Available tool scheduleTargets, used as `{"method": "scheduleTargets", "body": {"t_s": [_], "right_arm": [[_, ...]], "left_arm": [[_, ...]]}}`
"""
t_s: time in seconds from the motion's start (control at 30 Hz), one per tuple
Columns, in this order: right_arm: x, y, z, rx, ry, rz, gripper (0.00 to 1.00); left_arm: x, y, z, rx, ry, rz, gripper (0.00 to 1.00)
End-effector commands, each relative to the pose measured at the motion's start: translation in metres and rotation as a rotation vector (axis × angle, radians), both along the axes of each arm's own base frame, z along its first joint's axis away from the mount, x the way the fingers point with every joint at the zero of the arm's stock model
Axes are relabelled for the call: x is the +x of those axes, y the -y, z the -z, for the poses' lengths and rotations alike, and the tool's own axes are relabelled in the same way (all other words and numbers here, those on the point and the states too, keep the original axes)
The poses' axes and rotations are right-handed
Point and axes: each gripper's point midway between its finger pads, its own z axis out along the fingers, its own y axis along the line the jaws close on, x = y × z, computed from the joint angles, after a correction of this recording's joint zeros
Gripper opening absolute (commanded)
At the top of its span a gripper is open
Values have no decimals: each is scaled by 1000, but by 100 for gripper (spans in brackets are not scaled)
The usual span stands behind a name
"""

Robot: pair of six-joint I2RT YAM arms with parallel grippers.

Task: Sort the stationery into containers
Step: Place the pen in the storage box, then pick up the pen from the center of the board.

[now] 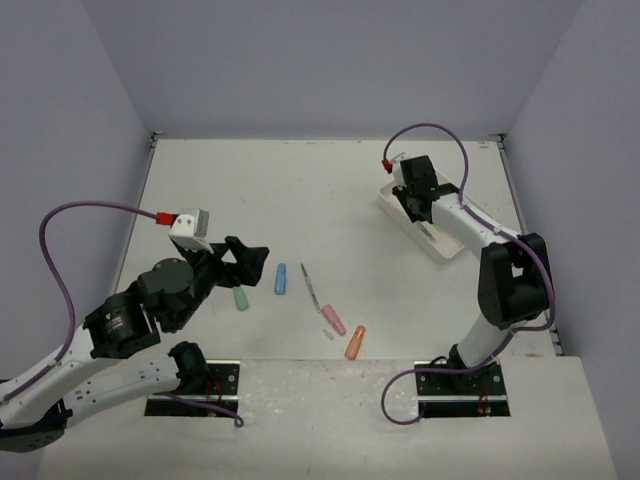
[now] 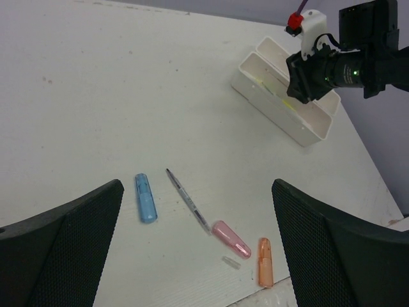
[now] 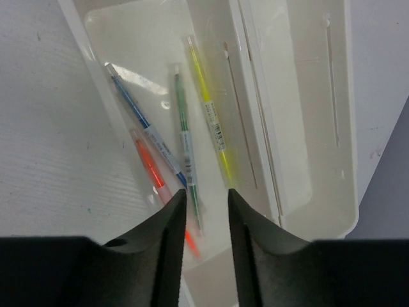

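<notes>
The white two-compartment tray [image 1: 437,243] sits at the back right, also in the left wrist view [image 2: 281,121]. In the right wrist view its left compartment [image 3: 147,38] holds a blue pen [image 3: 146,128], an orange pen [image 3: 151,167], a green pen [image 3: 185,137] and a yellow pen [image 3: 211,121]. My right gripper [image 3: 206,199] hovers over them, open and empty, as the top view also shows [image 1: 413,205]. On the table lie a green cap [image 1: 240,299], a blue cap [image 2: 146,197], a dark pen [image 2: 188,200], a pink cap [image 2: 231,239], an orange cap [image 2: 265,261] and a clear bit [image 2: 231,262]. My left gripper [image 2: 197,187] is open above them.
The tray's right compartment [image 3: 294,96] is empty. The table's front edge [image 2: 300,291] runs just past the orange cap. Grey walls enclose the table on three sides.
</notes>
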Motion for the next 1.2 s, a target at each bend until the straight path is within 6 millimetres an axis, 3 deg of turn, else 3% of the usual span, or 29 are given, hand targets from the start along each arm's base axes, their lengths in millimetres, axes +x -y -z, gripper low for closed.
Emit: {"method": "scheduleTargets", "body": {"t_s": [0.0,0.07,0.17,0.27,0.3,0.43,0.6,0.7,0.73,0.77,0.83,0.87,0.97,1.17], "right_arm": [[12,1,-15,3,46,17,40],[12,0,-21,13,55,24,39],[7,-16,-57,103,120,47,36],[-6,-51,-85,207,192,29,37],[-21,-81,-115,311,263,-7,39],[-68,-154,-122,636,205,-24,36],[-122,-231,-94,767,5,-101,38],[-143,-261,-71,743,-83,-94,41],[-146,-267,-55,693,-116,-76,43],[-146,-273,-58,684,-103,-77,43],[-151,-280,-22,572,-183,-55,50],[-153,-285,-15,552,-205,-56,51],[-156,-292,14,490,-268,-42,48],[-164,-297,50,398,-345,-32,35]], "left_arm": [[-1,-11,8,59,9,-16,100],[-1,-17,7,67,10,-34,100],[1,-27,8,63,5,-87,100],[3,-33,14,56,-13,-141,100],[6,-32,21,72,-35,-161,100],[14,-29,34,100,-102,-243,100],[17,-33,34,96,-122,-307,100],[14,-33,30,98,-114,-273,100],[12,-31,27,110,-106,-235,100],[10,-31,24,104,-100,-225,100],[6,-39,13,115,-72,-202,100],[5,-47,11,123,-64,-226,100],[2,-75,7,101,-40,-321,100],[-3,-85,17,59,-24,-334,100]]}}
